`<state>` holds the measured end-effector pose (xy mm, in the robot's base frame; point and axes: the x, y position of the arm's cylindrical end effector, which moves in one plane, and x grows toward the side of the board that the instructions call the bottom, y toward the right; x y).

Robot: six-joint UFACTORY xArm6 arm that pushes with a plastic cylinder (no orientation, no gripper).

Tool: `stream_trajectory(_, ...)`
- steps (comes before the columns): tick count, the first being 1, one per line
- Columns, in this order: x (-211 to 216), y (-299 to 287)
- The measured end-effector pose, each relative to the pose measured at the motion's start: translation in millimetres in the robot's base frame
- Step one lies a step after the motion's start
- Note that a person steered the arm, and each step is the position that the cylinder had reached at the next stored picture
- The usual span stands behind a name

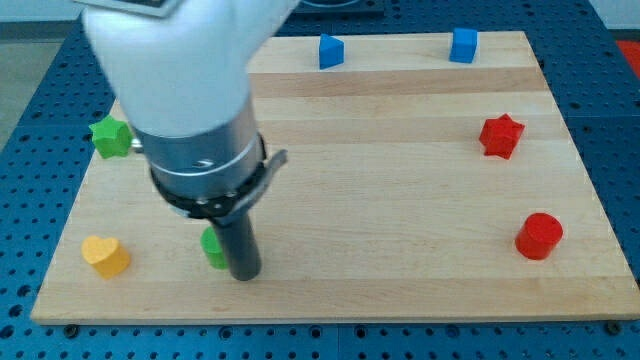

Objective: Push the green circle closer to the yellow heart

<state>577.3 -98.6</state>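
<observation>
Seven coloured blocks lie on a pale wooden board, which rests on a blue perforated table. Positions below are given relative to the green circle, which sits near the board's bottom edge, toward the view's left, and is partly hidden behind the rod.

My tip stands just to the right of the green circle, at its lower right side; whether the two touch cannot be told. No pincer is fitted: the arm ends in the plain dark rod, so nothing spreads, closes or pinches. The arm's white and grey housing rises above the circle and covers much of the board's left part.

The yellow heart lies to the left of the circle, apart from it, at about the same height in the view. The green star lies up and to the left, at the board's left edge. The red cylinder lies far to the right at a similar height, and the red star is above that. Two blue blocks lie along the board's top edge: the first up and to the right of the circle, the second farther right.
</observation>
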Motion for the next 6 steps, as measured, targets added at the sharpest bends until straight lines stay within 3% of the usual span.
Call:
stream_trajectory(2,-32.9,37.4)
stream_trajectory(4,-32.2,-19.4)
stream_trajectory(6,-25.4,-39.1)
